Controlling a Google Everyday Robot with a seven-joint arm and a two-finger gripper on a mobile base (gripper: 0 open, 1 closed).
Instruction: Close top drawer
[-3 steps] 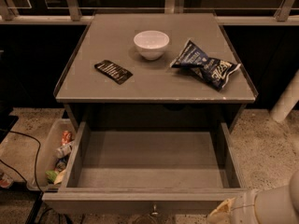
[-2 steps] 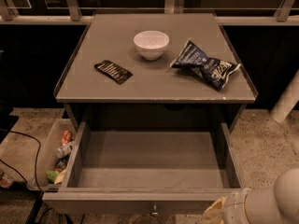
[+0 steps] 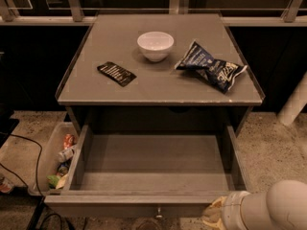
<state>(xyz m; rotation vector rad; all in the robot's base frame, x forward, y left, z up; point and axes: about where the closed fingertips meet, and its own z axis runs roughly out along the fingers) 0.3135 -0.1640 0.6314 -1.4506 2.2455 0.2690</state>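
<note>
The top drawer (image 3: 153,164) of the grey cabinet is pulled fully out, and its deep grey box is empty. Its flat front (image 3: 129,207) runs along the bottom of the view, with the small metal knob (image 3: 158,213) at its middle. My gripper (image 3: 212,215) is at the bottom right, at the end of the white arm (image 3: 271,207). It sits just in front of the right part of the drawer front, right of the knob. The two lower drawers are hidden under the open one.
On the cabinet top (image 3: 158,87) stand a white bowl (image 3: 155,45), a dark chip bag (image 3: 211,71) and a flat black packet (image 3: 116,73). A clear bin (image 3: 55,159) of snacks sits on the floor at the left. A black cable (image 3: 29,147) runs there.
The white arm has moved left along the bottom edge, bringing the gripper closer to the drawer front. The drawer has moved in very slightly.
</note>
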